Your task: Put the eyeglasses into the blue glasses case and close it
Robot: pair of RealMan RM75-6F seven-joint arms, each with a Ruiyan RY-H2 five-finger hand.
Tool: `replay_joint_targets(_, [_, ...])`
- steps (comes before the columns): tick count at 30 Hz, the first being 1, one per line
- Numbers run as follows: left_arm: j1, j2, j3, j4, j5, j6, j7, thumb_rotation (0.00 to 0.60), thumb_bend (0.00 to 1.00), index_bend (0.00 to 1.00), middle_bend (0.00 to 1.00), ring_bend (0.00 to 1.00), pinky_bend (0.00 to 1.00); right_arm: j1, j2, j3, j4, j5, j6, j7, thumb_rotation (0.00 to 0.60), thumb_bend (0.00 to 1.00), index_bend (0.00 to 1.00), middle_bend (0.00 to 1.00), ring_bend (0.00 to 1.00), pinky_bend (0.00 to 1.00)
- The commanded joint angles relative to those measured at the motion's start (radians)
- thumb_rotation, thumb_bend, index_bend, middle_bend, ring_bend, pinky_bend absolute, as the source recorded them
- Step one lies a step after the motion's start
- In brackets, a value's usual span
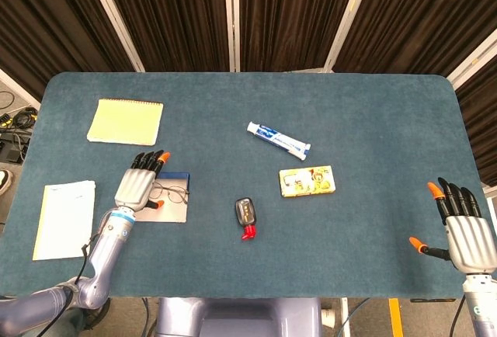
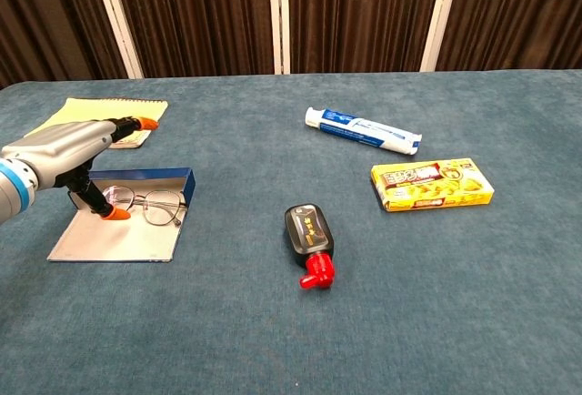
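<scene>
The blue glasses case [image 2: 145, 177] lies open at the table's left, its pale inner face [image 2: 118, 240] flat on the cloth; in the head view the case [image 1: 180, 175] shows beside my left hand. The eyeglasses [image 2: 150, 202] [image 1: 172, 193] lie inside it against the blue wall. My left hand [image 2: 64, 151] [image 1: 138, 185] hovers over the case's left side, fingers stretched out and apart. Its thumb points down, just left of the frames, gripping nothing. My right hand [image 1: 463, 232] stays at the table's near right corner, fingers spread and empty.
A yellow notepad [image 1: 126, 122] lies behind the case and a white sheet [image 1: 64, 219] to its left. A toothpaste tube [image 1: 278, 140], a yellow box [image 1: 307, 180] and a small black item with a red end [image 1: 246, 217] lie mid-table.
</scene>
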Motion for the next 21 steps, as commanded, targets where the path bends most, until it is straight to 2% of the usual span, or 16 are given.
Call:
replay_joint_targets(1, [-0.013,-0.009,-0.006,0.021,-0.011,-0.016,0.004,0.600,0.13,0.00,0.00,0.00,0.00,0.000,-0.001,0.002,0.002,0.004,-0.001,-0.002,0.600,0.00,0.00,0.00,0.00,0.00])
replay_joint_targets(21, [-0.134,-0.086,-0.082,0.209,-0.108,-0.133,-0.004,0.600,0.15,0.00,0.00,0.00,0.00,0.008,-0.009,0.023,0.004,0.055,-0.016,-0.030,0.600,0.00,0.00,0.00,0.00,0.00])
